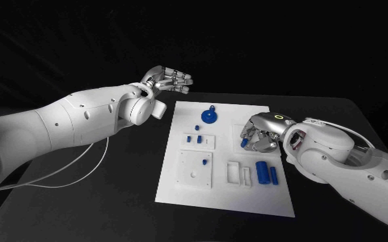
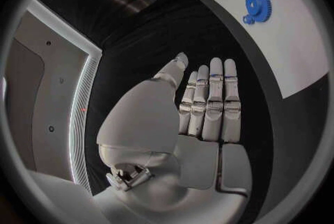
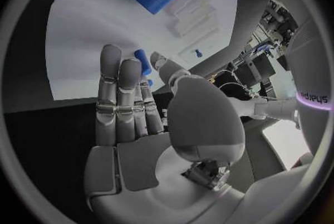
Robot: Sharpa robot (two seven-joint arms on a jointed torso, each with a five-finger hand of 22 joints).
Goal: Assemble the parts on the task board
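While the task board (image 1: 230, 197) lies mid-table with a blue gear (image 1: 209, 116) near its far edge and two blue cylinders (image 1: 266, 173) toward its near right, we see the left hand (image 1: 167, 79) raised off its far left corner, fingers loosely apart, holding nothing. The right hand (image 1: 260, 133) hangs over the board's right side beside a small blue peg (image 1: 241, 142); whether its fingers grip the peg, we cannot tell.

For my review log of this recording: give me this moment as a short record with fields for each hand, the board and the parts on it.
left hand: open, fingers straight, over the black table beyond the board's far left corner, holding nothing
right hand: over the board's right side, beside a small blue peg; hold cannot be told
task board: white, mid-table
parts: blue gear at far end; two blue cylinders at near right
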